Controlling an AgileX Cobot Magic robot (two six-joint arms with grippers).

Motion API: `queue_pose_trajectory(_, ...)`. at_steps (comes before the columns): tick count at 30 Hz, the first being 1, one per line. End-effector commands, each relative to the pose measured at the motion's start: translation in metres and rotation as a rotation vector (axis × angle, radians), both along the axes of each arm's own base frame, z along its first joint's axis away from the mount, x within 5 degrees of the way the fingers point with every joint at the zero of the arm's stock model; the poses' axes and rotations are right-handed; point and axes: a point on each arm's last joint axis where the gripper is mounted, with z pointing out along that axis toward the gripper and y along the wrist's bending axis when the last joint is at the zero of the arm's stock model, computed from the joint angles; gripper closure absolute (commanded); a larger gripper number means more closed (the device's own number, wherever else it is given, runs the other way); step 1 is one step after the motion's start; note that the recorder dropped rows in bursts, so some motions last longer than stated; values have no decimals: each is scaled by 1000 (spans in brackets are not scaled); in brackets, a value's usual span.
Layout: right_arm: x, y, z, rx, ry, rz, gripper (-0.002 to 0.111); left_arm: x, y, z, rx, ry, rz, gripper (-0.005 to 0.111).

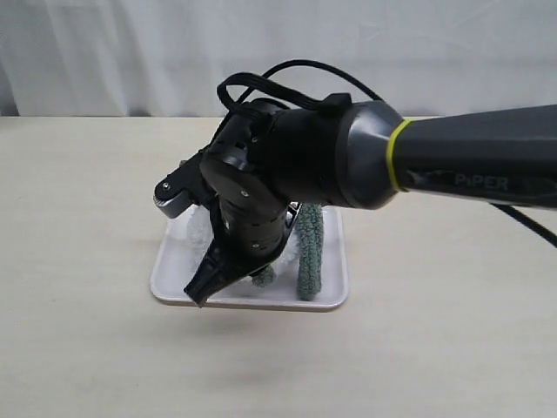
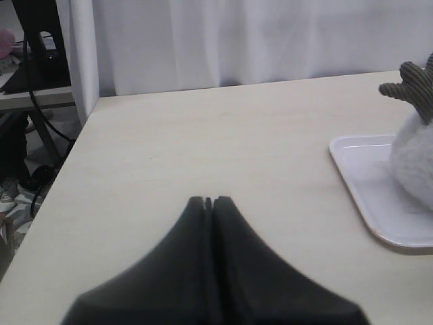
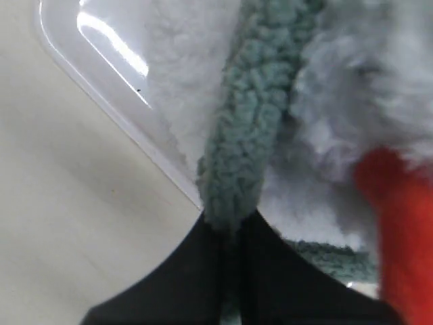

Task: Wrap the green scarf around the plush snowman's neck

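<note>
My right gripper (image 3: 230, 220) is shut on the green scarf (image 3: 254, 115), which runs up from its tips across the white plush snowman (image 3: 365, 101), beside the orange nose (image 3: 399, 223). In the exterior view the right gripper (image 1: 200, 292) points down over the front of the white tray (image 1: 335, 300). Its arm covers most of the snowman (image 1: 198, 233) and hides the neck. One length of the scarf (image 1: 310, 252) hangs down to the tray. My left gripper (image 2: 208, 202) is shut on nothing, over bare table left of the tray (image 2: 358, 196). The snowman's body (image 2: 414, 159) and twig arm (image 2: 409, 88) show there.
The tray (image 3: 81, 61) sits mid-table on a pale wooden tabletop (image 1: 87, 200). A white curtain (image 1: 130, 52) hangs behind the table. Past the table's left edge stand a desk with cables (image 2: 34, 61).
</note>
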Motion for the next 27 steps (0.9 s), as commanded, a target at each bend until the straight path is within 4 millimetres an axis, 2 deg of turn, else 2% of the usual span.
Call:
queue_pose_trajectory(1, 0, 0, -12, -37, 29, 19, 104, 0, 0, 0, -5, -11, -7, 107)
queue_pose_trajectory(7, 1, 1, -14, -68, 32, 94, 102, 0, 0, 0, -5, -11, -7, 107)
queue_pose_trajectory(14, -2, 0, -14, -75, 65, 99, 77, 0, 0, 0, -5, -11, -7, 107)
queue_pose_trajectory(18, -5, -3, -11, -92, 83, 87, 68, 0, 0, 0, -5, -11, -7, 107)
queue_pose_trajectory(22, -9, -5, 7, -49, 76, 75, 58, 0, 0, 0, -5, -11, -7, 107)
queue_pose_trajectory(27, -17, -11, 37, 16, 60, 63, 56, 0, 0, 0, -5, -11, -7, 107)
